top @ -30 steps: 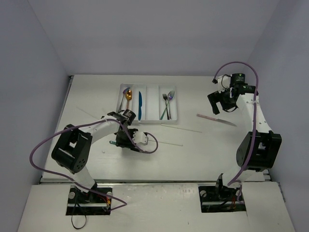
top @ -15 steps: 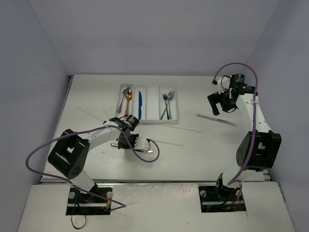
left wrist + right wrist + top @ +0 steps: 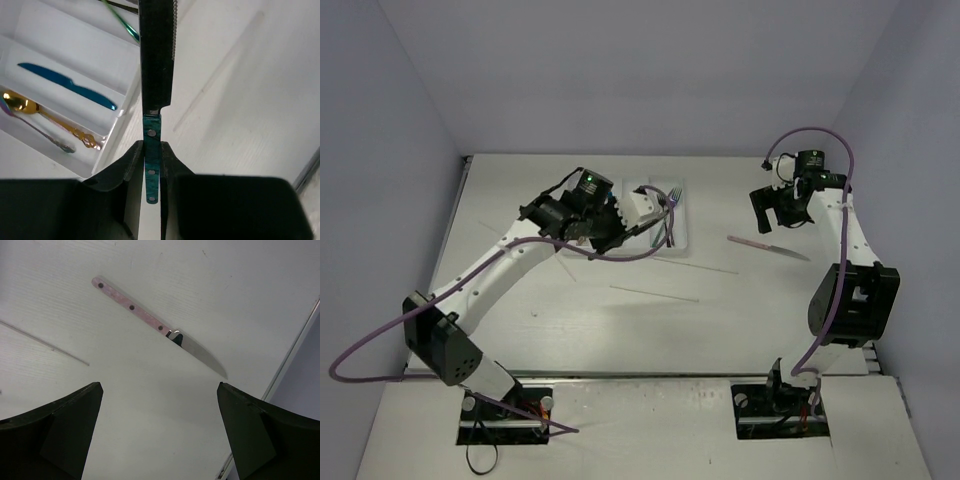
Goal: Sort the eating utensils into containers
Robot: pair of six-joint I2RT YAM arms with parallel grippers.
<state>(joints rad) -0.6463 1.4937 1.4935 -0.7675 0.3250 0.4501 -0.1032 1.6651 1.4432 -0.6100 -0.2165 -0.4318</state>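
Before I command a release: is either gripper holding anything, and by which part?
The left gripper pinches a knife by its teal handle; the right gripper is open, holding nothing.

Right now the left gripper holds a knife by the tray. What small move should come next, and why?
Probably shift the held knife sideways until it hangs above the blue knife, then lower it. The left gripper is shut on its teal handle, and the blade hangs along the end wall of the tray, not yet over the blue knife.

A robot lab cell: bare pale walls (image 3: 620, 80) box in a white table (image 3: 740, 320), with two cabled arms (image 3: 850, 305) bolted at its edge
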